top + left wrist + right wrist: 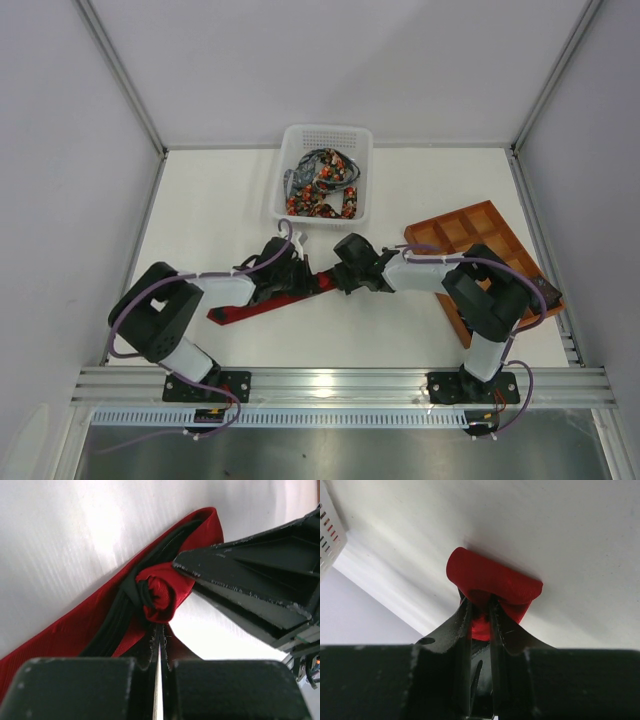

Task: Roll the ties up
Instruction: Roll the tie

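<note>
We find the red tie [236, 313] lying flat on the white table [200, 220], running diagonally between the two arms. Its far end is wound into a small tight roll [159, 594]. The right gripper [480, 614] has its jaws nearly together and pinches that roll from the side. The left gripper [159, 636] is fully closed right at the base of the roll. It may have a fold of fabric nipped between its tips, but the wrist view is too close for us to be sure. The remaining ties [322, 183] lie tangled in the white basket [366, 165] behind.

We judge the roll to be only a few turns in, with most of the length not yet wound. The fabric looks smooth and springy, so if either gripper lets go without the other holding firm, the coil could loosen and unwind. Turning the roll off the tie's line would make it cone or telescope sideways. Both sets of fingers also crowd the same small spot, so a careless move could knock them together.
</note>
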`<control>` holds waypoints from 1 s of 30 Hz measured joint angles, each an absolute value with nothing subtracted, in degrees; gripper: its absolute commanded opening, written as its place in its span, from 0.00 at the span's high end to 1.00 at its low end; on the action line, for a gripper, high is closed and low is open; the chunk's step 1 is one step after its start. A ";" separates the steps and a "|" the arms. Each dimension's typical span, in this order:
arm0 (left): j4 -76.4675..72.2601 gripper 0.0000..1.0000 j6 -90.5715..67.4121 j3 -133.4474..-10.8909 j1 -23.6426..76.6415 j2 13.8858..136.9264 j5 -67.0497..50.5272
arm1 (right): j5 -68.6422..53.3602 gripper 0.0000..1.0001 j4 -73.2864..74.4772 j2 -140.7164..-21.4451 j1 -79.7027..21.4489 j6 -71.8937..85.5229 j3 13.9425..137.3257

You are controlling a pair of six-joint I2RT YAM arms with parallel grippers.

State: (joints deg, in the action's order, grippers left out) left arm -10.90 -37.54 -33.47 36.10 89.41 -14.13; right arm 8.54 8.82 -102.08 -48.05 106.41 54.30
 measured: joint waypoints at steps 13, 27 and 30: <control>-0.49 0.72 -35.75 -38.02 36.07 77.67 -15.11 | 6.98 0.81 9.93 -102.35 -46.65 100.71 55.11; -0.82 0.77 -34.39 -42.28 35.16 89.76 -18.22 | 4.40 0.74 8.34 -102.32 -45.50 97.73 54.54; -0.89 0.78 -34.00 -42.70 34.35 90.83 -18.24 | 4.08 0.72 8.16 -102.32 -45.52 96.82 54.54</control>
State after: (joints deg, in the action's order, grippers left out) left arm -0.89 -34.00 -42.70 34.35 90.83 -18.24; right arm 4.08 8.16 -102.32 -45.52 96.82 54.54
